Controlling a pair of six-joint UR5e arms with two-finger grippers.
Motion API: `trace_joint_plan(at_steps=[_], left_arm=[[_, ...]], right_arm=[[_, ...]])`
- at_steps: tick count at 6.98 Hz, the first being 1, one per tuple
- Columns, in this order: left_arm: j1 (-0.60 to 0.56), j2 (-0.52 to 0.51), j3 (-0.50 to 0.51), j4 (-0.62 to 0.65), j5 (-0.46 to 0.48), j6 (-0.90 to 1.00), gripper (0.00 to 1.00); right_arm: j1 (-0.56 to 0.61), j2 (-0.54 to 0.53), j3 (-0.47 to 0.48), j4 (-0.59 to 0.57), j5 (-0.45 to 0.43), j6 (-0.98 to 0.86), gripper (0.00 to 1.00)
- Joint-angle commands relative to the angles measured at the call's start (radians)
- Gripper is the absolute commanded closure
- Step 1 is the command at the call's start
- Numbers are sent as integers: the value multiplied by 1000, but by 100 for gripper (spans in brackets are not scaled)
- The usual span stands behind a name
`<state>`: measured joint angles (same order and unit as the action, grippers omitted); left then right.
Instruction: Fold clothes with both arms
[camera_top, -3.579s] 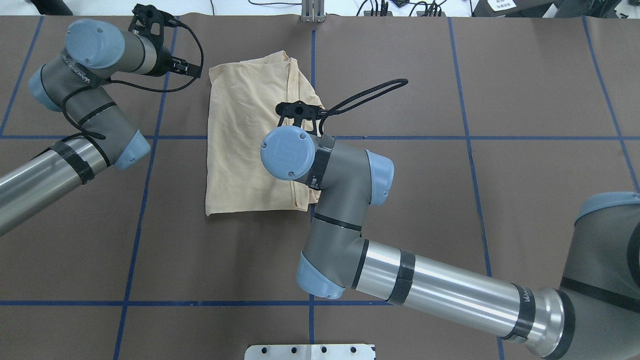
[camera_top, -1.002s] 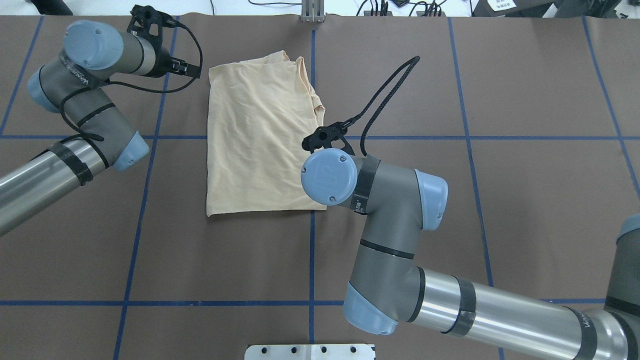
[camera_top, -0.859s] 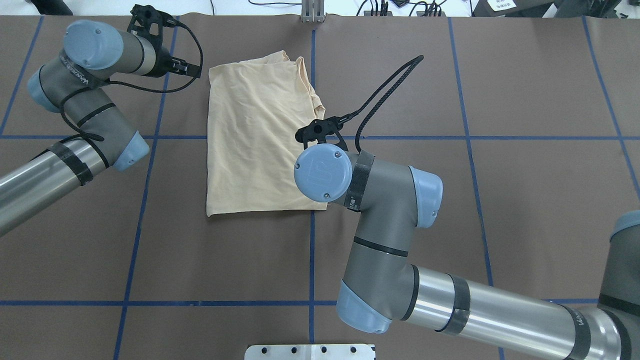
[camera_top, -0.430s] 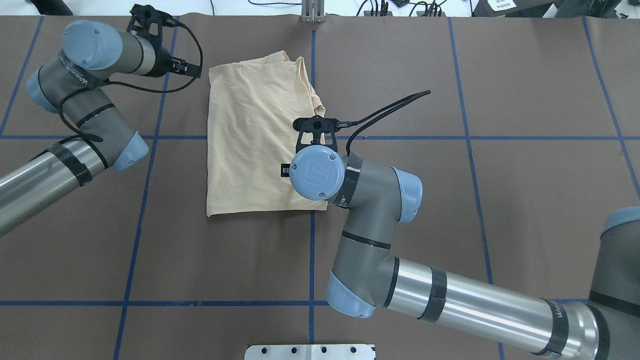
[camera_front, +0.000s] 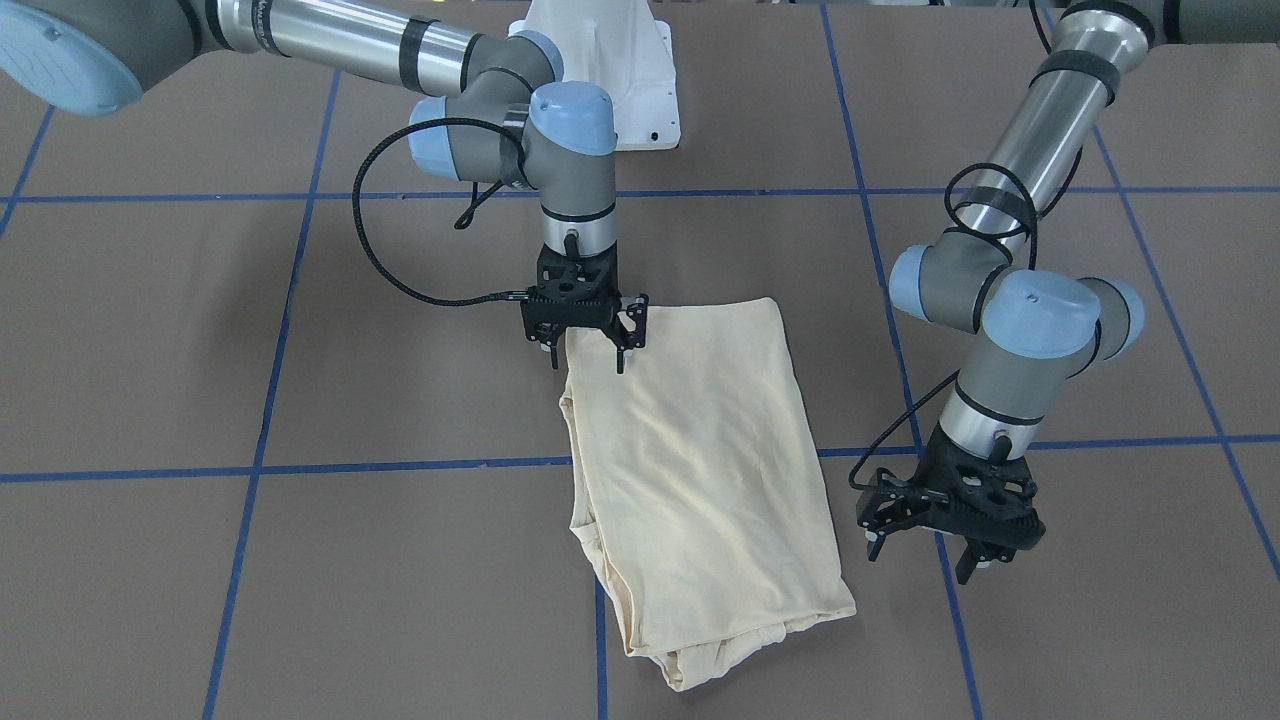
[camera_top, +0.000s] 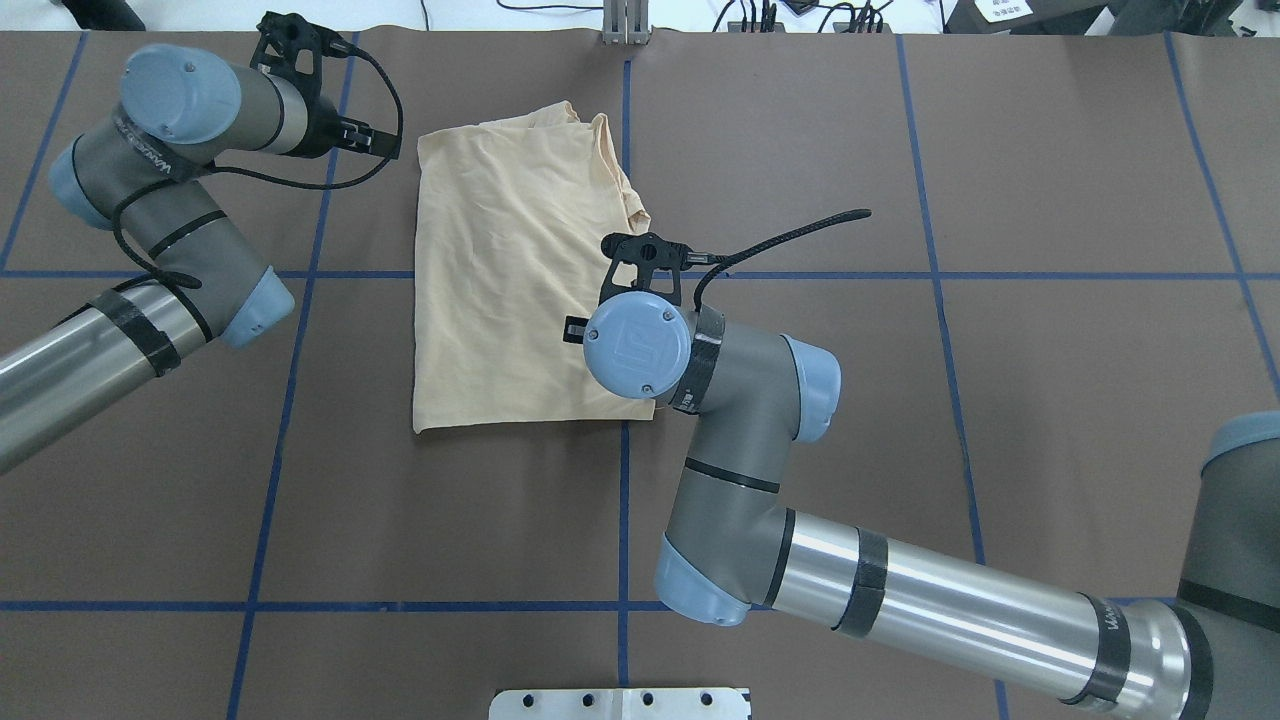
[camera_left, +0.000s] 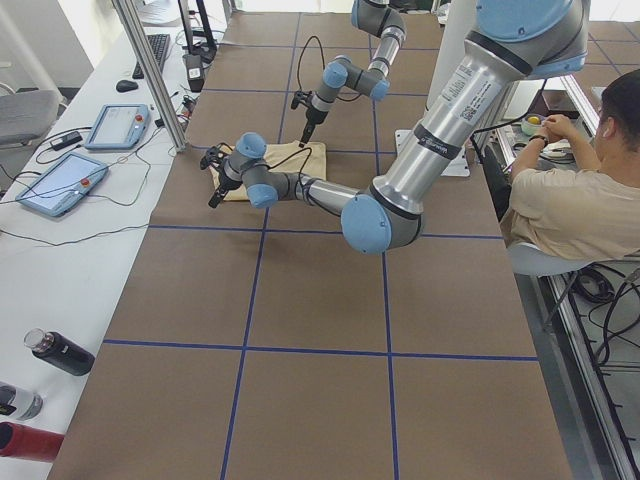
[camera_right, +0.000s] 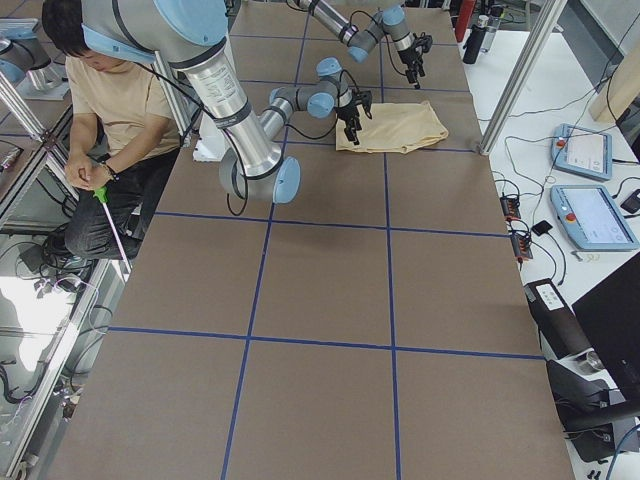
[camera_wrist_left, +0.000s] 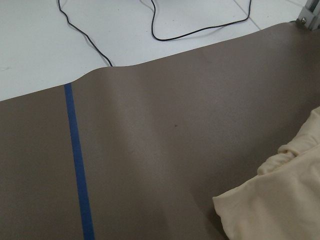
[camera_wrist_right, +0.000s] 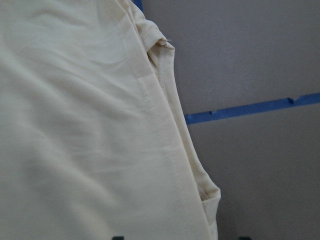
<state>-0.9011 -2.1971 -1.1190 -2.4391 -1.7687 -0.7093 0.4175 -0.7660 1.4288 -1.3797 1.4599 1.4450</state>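
While the front view shows the shirt (camera_front: 700, 470) folded flat on the bench (camera_front: 200, 350), both grippers gape: right gripper (camera_front: 587, 345) over its robot-side corner, left gripper (camera_front: 925, 550) just beside its opposite end. Right wrist view — thin, limp, layered hems; I'd pinch every layer at the corners.
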Motion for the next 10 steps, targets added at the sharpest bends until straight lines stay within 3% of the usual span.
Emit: trace_joint_plan(at_steps=[1,2,3,8,10], left_arm=[[1,2,-1,-1,0,-1,0],[2,2,-1,-1,0,-1,0],[2,2,-1,-1,0,-1,0],[2,2,-1,0,0,1,0],[2,2,-1,0,0,1,0]], right_arm=[[3,-6,-28,2,-19,-11,37],[3,-1,-28,2,-21,-9,48],[3,2,-33,2,-21,-9,52],[3,2,-53,2,-33,-11,59],[3,5,-53,2,-33,-9,84]])
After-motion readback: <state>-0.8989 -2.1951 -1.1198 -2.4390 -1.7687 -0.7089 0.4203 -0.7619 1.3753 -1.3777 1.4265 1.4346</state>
